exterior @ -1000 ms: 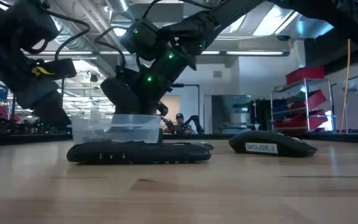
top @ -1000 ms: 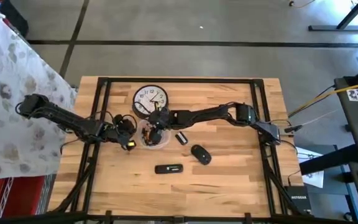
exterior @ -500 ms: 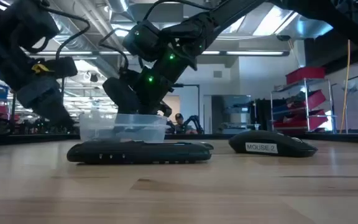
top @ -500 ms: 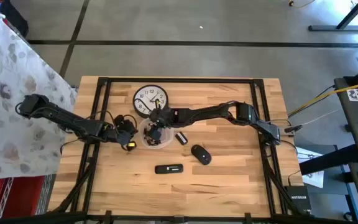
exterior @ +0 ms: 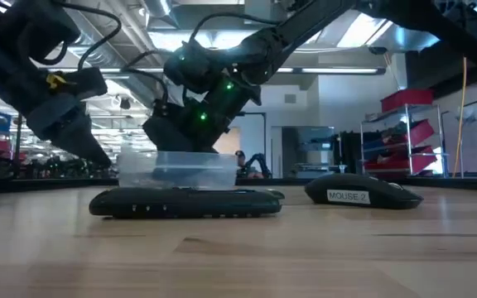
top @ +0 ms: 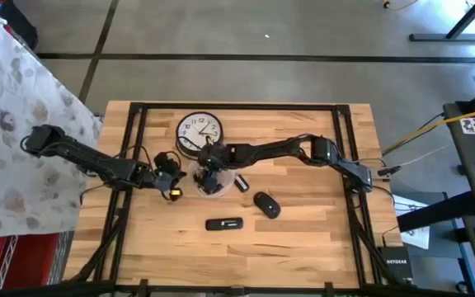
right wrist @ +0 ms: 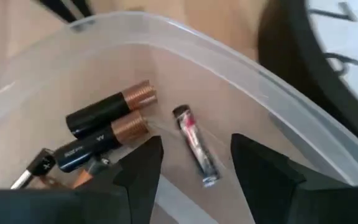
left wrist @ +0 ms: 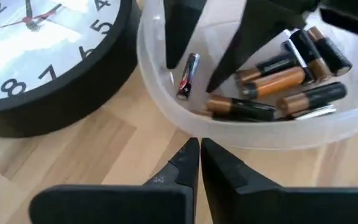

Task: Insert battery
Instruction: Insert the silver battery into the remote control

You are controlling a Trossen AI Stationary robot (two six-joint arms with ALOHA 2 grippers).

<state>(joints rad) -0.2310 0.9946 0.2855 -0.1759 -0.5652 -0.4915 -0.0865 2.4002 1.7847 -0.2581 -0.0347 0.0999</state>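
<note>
The clear battery bowl [top: 212,183] has slid right since a second ago. The right gripper [right wrist: 191,163], fingers spread, hangs over a slim battery [right wrist: 195,152] inside it. The left gripper [left wrist: 199,163], pinched closed and empty, sits just outside the rim.

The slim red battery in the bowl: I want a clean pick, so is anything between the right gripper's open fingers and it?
Nothing visible. The right gripper hangs open inside the clear bowl, its fingers straddling the slim red battery. The bigger batteries lie beside it, apart.

Workshop-lab, concrete floor [top: 246,33], exposed ceiling ducts [exterior: 139,16], red storage bins [exterior: 408,132]
</note>
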